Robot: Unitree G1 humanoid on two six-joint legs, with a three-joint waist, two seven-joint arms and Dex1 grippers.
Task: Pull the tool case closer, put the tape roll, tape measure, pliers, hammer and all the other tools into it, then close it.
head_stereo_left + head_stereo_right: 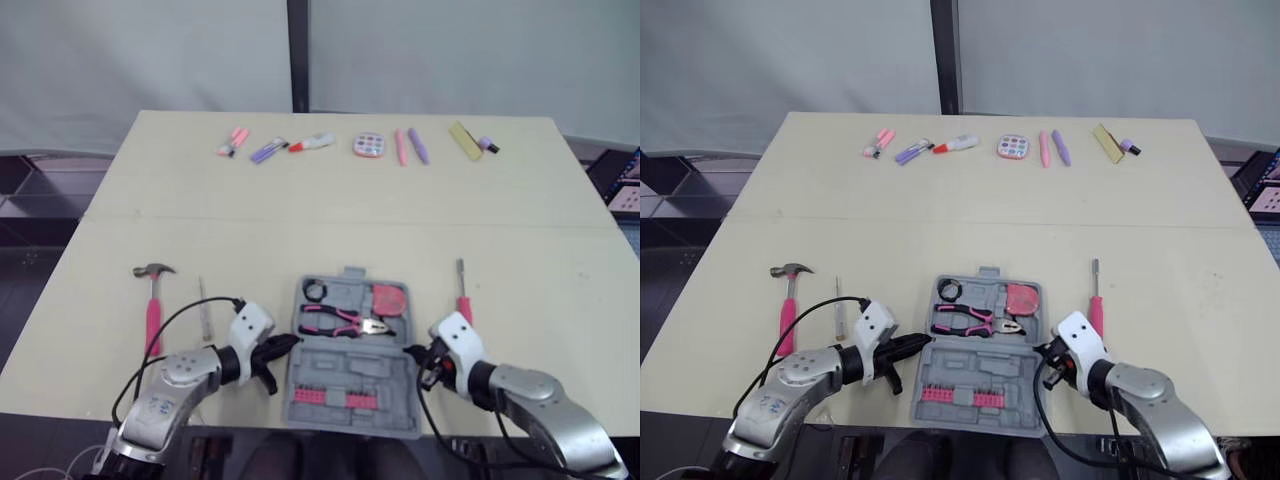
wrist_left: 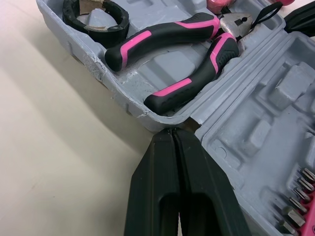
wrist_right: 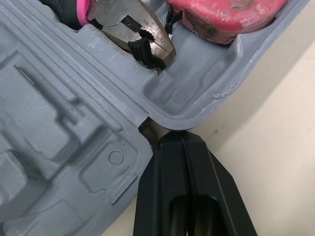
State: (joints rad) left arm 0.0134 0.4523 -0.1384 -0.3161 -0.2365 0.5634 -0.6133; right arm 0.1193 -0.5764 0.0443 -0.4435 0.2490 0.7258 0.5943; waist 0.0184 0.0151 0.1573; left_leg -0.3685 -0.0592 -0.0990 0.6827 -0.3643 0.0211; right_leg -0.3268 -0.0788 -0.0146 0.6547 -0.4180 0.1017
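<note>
Round palette (image 1: 369, 145), purple pen (image 1: 418, 146) at far table (image 1: 180, 190) edge.

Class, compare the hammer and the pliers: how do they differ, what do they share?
The hammer lies on the table left of the tool case; the pliers lie inside it. The hammer runs front to back; the pliers lie crosswise. The hammer's handle is all pink, the pliers' black and pink. Both show pink.

The tool case (image 2: 266, 98) was matt grey moulded plastic w/ rough, chipped rims, the pliers (image 2: 162, 35) had smooth rubbery grips & a dull metal nose, the tape measure (image 3: 221, 14) was scuffed pink plastic, the table (image 1: 330, 210) smooth & matt, and the left gripper (image 2: 173, 132) fingers (image 2: 152, 191) matt black plastic.
</note>
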